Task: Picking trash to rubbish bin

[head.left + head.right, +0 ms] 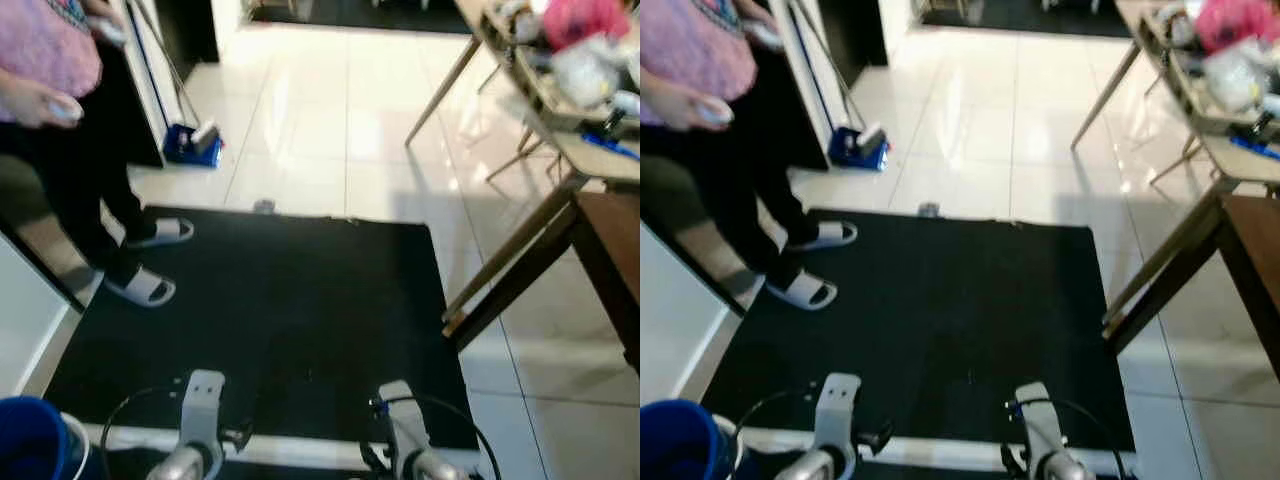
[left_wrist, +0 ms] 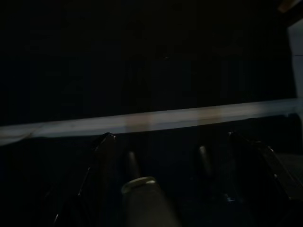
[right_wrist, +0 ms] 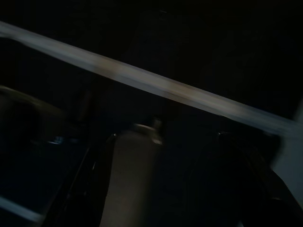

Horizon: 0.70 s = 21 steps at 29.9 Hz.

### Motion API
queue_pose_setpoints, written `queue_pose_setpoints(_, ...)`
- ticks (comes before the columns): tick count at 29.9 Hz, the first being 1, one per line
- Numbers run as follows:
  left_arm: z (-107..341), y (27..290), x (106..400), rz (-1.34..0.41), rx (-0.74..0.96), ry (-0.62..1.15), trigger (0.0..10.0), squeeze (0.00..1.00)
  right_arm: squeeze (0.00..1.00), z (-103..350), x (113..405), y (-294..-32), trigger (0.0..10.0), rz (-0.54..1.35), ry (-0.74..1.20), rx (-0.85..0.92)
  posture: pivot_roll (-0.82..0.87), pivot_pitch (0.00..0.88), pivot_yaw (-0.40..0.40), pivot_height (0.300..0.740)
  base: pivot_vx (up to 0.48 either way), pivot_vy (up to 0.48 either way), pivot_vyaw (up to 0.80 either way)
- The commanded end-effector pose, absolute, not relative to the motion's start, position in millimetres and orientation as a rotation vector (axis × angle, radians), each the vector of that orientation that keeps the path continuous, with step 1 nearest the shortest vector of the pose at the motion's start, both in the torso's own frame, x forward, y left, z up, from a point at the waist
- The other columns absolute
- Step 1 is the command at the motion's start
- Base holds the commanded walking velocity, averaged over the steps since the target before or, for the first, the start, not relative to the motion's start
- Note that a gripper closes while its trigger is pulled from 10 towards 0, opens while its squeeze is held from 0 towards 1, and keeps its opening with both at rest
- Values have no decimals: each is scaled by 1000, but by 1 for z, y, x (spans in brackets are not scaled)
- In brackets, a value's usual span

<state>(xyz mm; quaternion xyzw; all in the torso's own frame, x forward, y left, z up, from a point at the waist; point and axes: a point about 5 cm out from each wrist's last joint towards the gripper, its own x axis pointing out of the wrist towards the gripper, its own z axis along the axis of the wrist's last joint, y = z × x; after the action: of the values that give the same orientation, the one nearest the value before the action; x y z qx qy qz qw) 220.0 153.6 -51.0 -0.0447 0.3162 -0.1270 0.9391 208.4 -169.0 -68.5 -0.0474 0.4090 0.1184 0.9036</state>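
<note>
I see a small grey scrap of trash (image 1: 264, 206) on the white tiles at the black floor mat's (image 1: 300, 310) far edge. A round blue plastic bin (image 1: 30, 440) sits at the mat's near left corner, contents hidden. Both arms' jaws stand open.

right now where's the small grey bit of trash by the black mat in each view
left eye view: trash at the far edge of the black mat, left of centre.
right eye view: same spot, nearer centre.
wrist views: too dark to tell.
shared landmark: the black mat's far edge.
</note>
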Motion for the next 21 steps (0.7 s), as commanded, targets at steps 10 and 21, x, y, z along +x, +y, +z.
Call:
queue_pose_setpoints(10,-54,156,215,-255,-90,663,10000,0,0,-71,206,-167,10000,244,860,-87,-39,158,0,740,324,0,0)
queue_pose_setpoints(21,-54,156,215,-257,-92,663,10000,0,0,-70,207,-166,10000,250,855,-95,-36,156,0,740,321,0,0)
